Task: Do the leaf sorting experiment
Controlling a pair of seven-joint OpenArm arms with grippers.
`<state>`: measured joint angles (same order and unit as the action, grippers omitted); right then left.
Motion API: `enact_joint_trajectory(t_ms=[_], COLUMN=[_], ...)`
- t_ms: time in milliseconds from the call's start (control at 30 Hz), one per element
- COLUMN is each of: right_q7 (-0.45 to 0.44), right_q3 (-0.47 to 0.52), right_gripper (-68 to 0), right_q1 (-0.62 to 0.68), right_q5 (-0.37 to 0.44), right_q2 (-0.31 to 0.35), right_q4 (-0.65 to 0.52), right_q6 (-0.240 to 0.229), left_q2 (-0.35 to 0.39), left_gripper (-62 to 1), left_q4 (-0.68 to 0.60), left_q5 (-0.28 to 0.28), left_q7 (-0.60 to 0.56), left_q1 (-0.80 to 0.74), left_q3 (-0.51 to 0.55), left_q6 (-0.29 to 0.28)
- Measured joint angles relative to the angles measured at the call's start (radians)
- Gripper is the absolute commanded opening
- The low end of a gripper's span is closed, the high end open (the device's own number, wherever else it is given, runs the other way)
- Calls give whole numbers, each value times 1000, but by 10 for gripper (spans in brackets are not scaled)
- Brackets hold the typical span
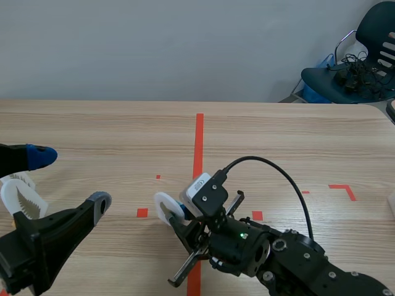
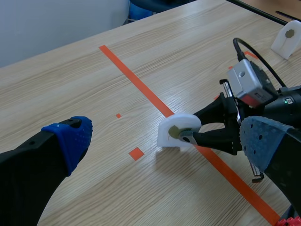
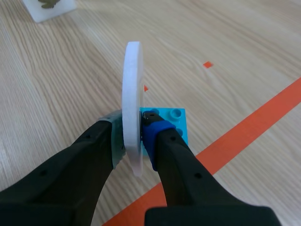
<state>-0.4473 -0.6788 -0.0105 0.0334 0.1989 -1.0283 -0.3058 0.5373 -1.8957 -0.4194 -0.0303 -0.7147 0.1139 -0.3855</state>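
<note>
The sorting looks partway done, by my reading: one piece is in hand, others lie scattered, and no finished grouping shows.

The right gripper (image 3: 133, 137) is clamped on a white arch-topped plastic plaque (image 3: 132, 84). The plaque is held upright and shows edge-on in the right wrist view, with the grey-padded finger on one face and the blue-padded finger on the other. In the left wrist view its face carries a small round olive-tan inset, perhaps the leaf sample, though it is too small to tell. Its flat foot is at or just above the pale wooden table (image 1: 296, 135); I cannot tell which. In the scene view the plaque sits just at 9 o'clock of the long orange-red tape line (image 1: 199, 142), near the robot. A small turquoise studded plastic brick (image 3: 175, 123) is fixed to the back of the plaque, just beside the blue-padded finger.

The left gripper (image 1: 69, 179) hovers with its fingers wide apart and holds nothing, well off at 9 o'clock of the plaque. At about 8 o'clock of that gripper sits a white plastic tile bearing a dark serrated leaf (image 1: 18, 196). Another white arch-shaped piece (image 2: 287, 36) stands well apart at 3 o'clock of the plaque, near the table's edge.

What is left, I judge, is to set the held plaque with its group and then deal with the other pieces.
</note>
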Motion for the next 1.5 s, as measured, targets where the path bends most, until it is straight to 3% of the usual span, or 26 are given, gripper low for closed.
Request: enact_joint_trajectory(t_ms=[133,300,500,600,767,1100,1400,1500], right_q7=[21,101,148,170,179,172,138,139], right_q3=[91,297,565,691,824,812,811,811], right_gripper=[-614,-614,-613,-613,-614,-614,-613,-606], right_q1=[93,291,526,569,527,241,159,161], right_q5=[3,65,240,313,330,353,354,354], right_q2=[77,159,175,174,172,161,161,161], right_q4=[-220,-510,-596,-584,-524,-80,72,94], right_q6=[0,0,0,1,33,15,34,84], left_q2=[0,0,0,0,0,0,0,0], left_gripper=[14,14,14,14,14,14,14,14], left_q4=[0,0,0,0,0,0,0,0], left_q5=[0,0,0,0,0,0,0,0], left_q7=[-1,0,-1,-1,0,0,0,0], left_q1=[0,0,0,0,0,0,0,0], left_q3=[0,0,0,0,0,0,0,0], left_q6=[0,0,0,0,0,0,0,0])
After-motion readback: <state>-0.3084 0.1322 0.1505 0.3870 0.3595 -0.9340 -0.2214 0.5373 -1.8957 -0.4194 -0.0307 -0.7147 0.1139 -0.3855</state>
